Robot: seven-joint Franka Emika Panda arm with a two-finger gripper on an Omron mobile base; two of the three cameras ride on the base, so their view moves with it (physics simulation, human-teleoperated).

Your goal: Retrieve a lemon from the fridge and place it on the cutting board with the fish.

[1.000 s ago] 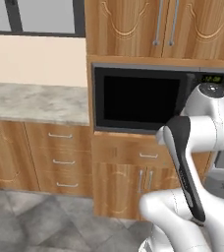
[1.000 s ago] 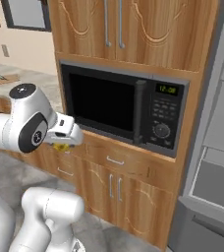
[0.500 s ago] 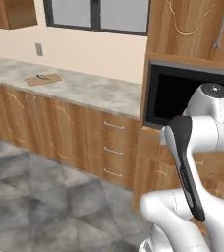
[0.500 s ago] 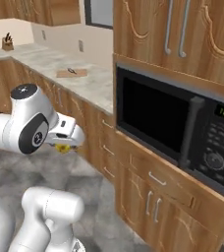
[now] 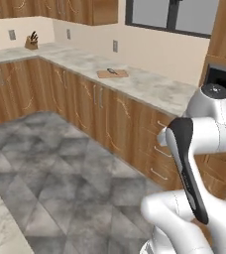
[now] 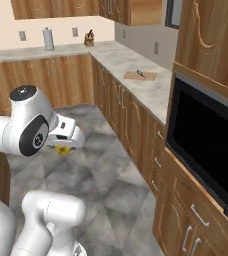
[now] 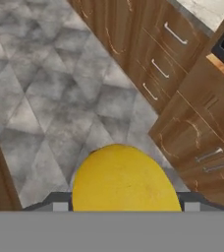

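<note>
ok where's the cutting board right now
The cutting board lies on the far counter under the window, with the fish on it, left of the microwave.

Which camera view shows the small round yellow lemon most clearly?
The hand view shows the small round yellow lemon best: it is large and close, held between the finger tips. The right base view shows only a small yellow patch under the gripper. In the left base view the arm covers it.

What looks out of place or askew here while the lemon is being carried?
Nothing stands out. The lemon sits squarely in the gripper, above the floor. The cutting board lies flat on the counter with the fish on it. No spills or damage show.
</note>
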